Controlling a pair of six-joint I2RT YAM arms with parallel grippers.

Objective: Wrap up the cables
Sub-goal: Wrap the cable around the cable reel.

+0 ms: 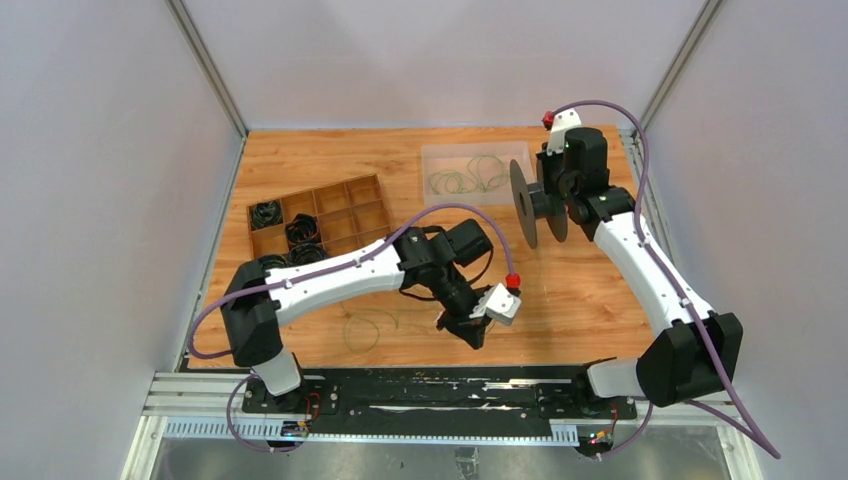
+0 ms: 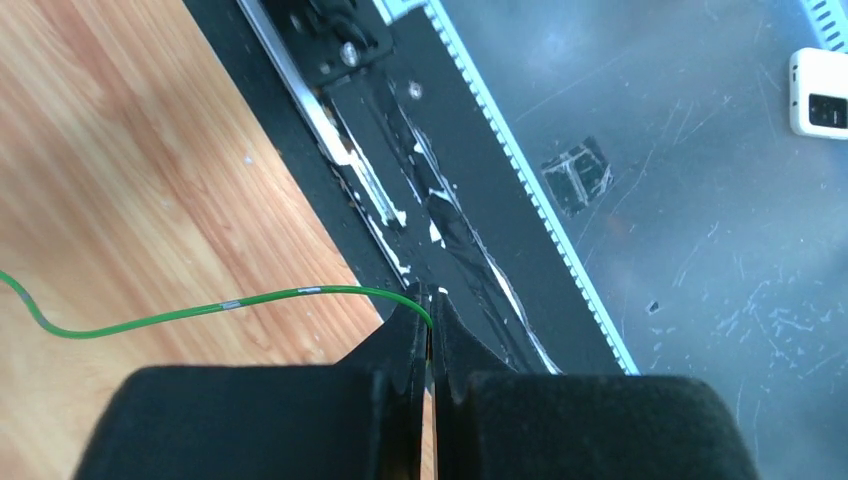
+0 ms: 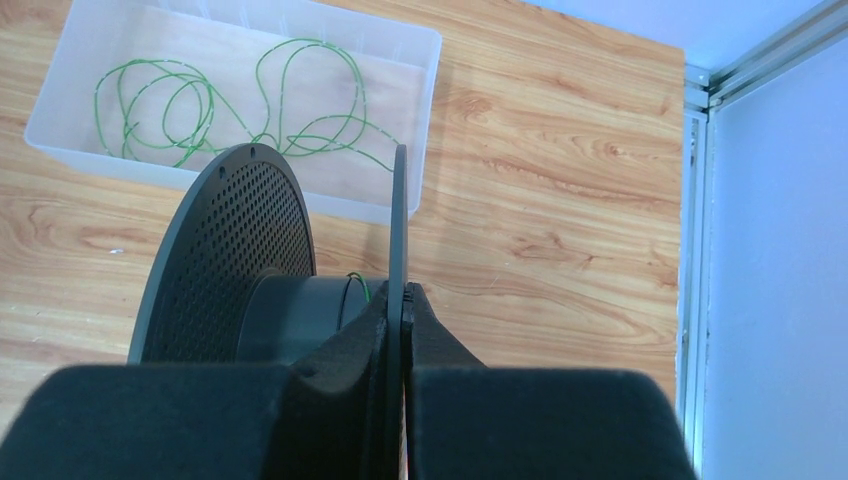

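Note:
My left gripper (image 1: 472, 335) (image 2: 431, 305) is shut on the end of a thin green cable (image 2: 200, 312) at the table's near edge; the cable trails left over the wood and lies in a loose loop (image 1: 362, 330). More green cables (image 1: 470, 178) (image 3: 210, 100) lie coiled in a clear plastic bin. My right gripper (image 3: 404, 292) (image 1: 563, 190) is shut on the right flange of a black spool (image 1: 532, 203) (image 3: 235, 255), held on edge above the table beside the bin. A bit of green cable (image 3: 357, 287) shows at the spool's hub.
A wooden divided tray (image 1: 320, 213) at the left holds small black cord bundles (image 1: 303, 232). The clear bin (image 3: 430, 70) stands at the back. A black rail (image 1: 430, 385) runs along the near edge. White walls and metal posts enclose the table.

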